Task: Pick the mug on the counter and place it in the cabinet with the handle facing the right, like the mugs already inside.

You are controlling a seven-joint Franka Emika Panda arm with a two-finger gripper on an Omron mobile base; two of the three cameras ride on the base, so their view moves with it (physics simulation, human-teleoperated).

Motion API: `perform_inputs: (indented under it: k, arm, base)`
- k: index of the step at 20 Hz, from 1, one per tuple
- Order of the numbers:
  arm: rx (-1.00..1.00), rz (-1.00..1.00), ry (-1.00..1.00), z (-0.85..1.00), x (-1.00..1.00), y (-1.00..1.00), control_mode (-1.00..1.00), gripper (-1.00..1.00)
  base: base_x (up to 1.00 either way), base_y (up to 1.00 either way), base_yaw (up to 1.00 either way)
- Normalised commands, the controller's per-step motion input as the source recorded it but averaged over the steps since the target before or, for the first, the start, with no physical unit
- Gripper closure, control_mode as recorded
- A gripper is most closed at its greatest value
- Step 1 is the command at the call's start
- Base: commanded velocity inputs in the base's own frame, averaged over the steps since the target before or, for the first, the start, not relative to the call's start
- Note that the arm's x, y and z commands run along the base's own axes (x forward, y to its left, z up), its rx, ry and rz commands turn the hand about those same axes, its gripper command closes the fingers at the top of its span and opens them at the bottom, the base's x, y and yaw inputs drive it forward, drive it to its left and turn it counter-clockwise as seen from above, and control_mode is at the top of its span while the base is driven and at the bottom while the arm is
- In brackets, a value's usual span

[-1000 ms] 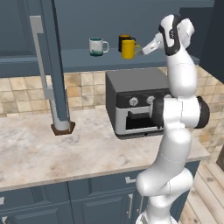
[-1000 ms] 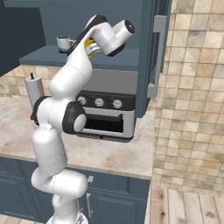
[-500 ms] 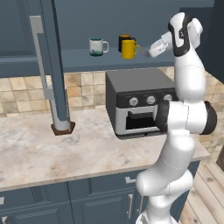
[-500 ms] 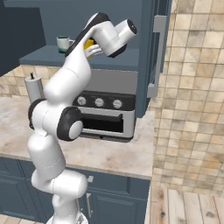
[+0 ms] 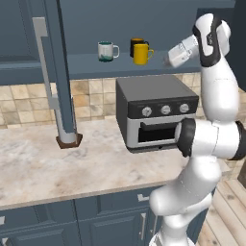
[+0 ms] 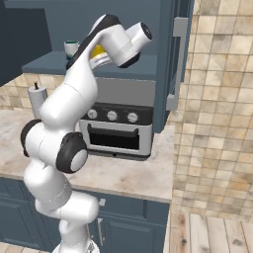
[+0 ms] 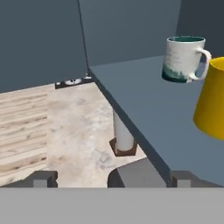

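Observation:
The yellow mug (image 5: 141, 54) stands on the shelf of the open wall cabinet (image 5: 91, 67), its handle (image 5: 151, 52) pointing right. A black mug (image 5: 135, 44) sits just behind it and a white mug with a teal marking (image 5: 106, 51) to its left. My gripper (image 5: 169, 59) hangs open and empty, a short way right of the yellow mug at shelf height. In the hand view the fingertips (image 7: 181, 178) stand wide apart, with the yellow mug (image 7: 212, 103) at the right edge and the white mug (image 7: 183, 59) beyond it. The counter (image 5: 72, 166) lies below.
A grey toaster oven (image 5: 156, 111) stands on the counter under the shelf. The cabinet door (image 5: 58, 72) with its long grey bar handle (image 5: 45, 62) hangs open at the left. A white cylinder on a brown base (image 7: 123, 136) stands beneath the door. A tiled wall (image 6: 217, 108) closes the right.
The gripper has drawn back to the right, away from the yellow mug, which stays on the shelf. The arm has bent back, its elbow sinking lower.

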Motion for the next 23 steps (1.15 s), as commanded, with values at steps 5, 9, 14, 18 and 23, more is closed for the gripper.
perform_inputs:
  k: [5,9,14,18,23]
  arm:
    - [-0.05,-0.01,-0.08,-0.25,-0.80,0.44,-1.00,-1.00]
    - [-0.07,-0.06,-0.12,-0.40,-0.87,0.49,-1.00,-1.00]
    - [-0.07,-0.10,-0.12,-0.28,-0.94,0.41,-1.00,-1.00]
    - [-0.06,-0.09,-0.09,-0.17,-0.91,0.24,-1.00,-1.00]
    - [-0.08,-0.06,-0.03,-0.26,-0.73,0.14,-1.00,-1.00]
  base:
    - [0.00,0.00,0.00]
    - [0.00,0.00,0.00]
    - [0.00,0.00,0.00]
    - [0.00,0.00,0.00]
    - [0.00,0.00,0.00]
